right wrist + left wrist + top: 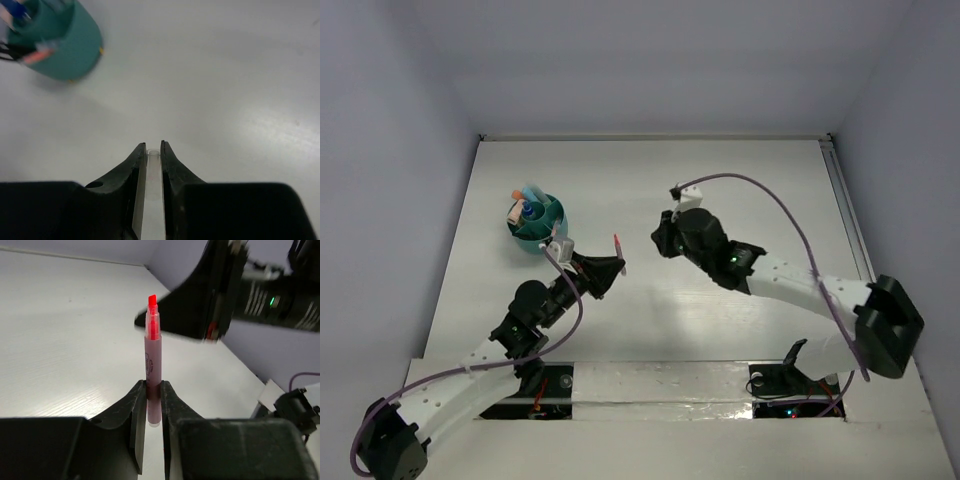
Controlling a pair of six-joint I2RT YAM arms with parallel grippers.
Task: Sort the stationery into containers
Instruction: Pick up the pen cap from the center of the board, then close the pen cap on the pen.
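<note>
My left gripper (610,268) is shut on the lower barrel of a pink marker (153,360), held off the table with its bare red tip pointing away from the jaws. The marker also shows in the top view (618,247). My right gripper (660,240) is just right of that tip and is shut on a small clear cap (153,162). The round teal pot (538,222) stands left of both grippers with several pens and a blue-capped tube in it. It also shows at the upper left of the right wrist view (62,45). No scissors are in view.
The right arm's black gripper body (225,290) hangs close behind the marker tip in the left wrist view. The white table (740,170) is walled at the back and both sides.
</note>
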